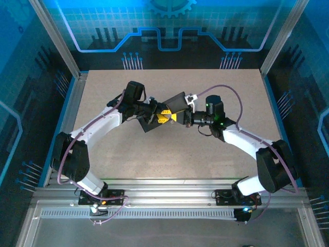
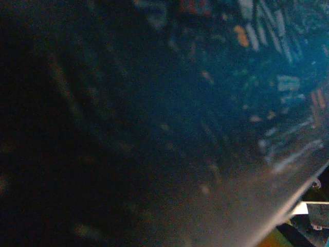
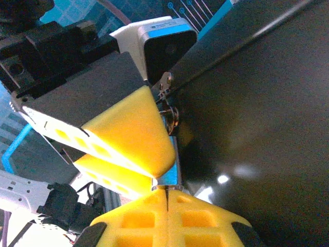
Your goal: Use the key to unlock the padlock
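When I check the top view, both arms reach inward and meet over the middle of the tan speckled surface (image 1: 128, 154). My left hand (image 1: 160, 115) and right hand (image 1: 172, 117) sit tip to tip, their yellow pads close together. The dark flat box is raised off the surface between them. From up here I cannot make out the key.

On the left wrist view, the box's dark, glossy surface, with blue reflections on it, sits blurred, right up against the lens.

On the right wrist view, the right hand (image 3: 167, 205) has its yellow fingertips pressed together. The tiny thin silvery metal key (image 3: 165, 181) stands out of their seam, pinched there. Directly above it is a small pale metal body with a ring at its top, which I take for the padlock (image 3: 173, 148). It lies against the edge of the box (image 3: 257, 134). The left hand (image 3: 157, 172) comes in from the upper left, its two yellow wedge pads narrowly apart, with their tips beside the padlock. Whether they clamp it I cannot tell.
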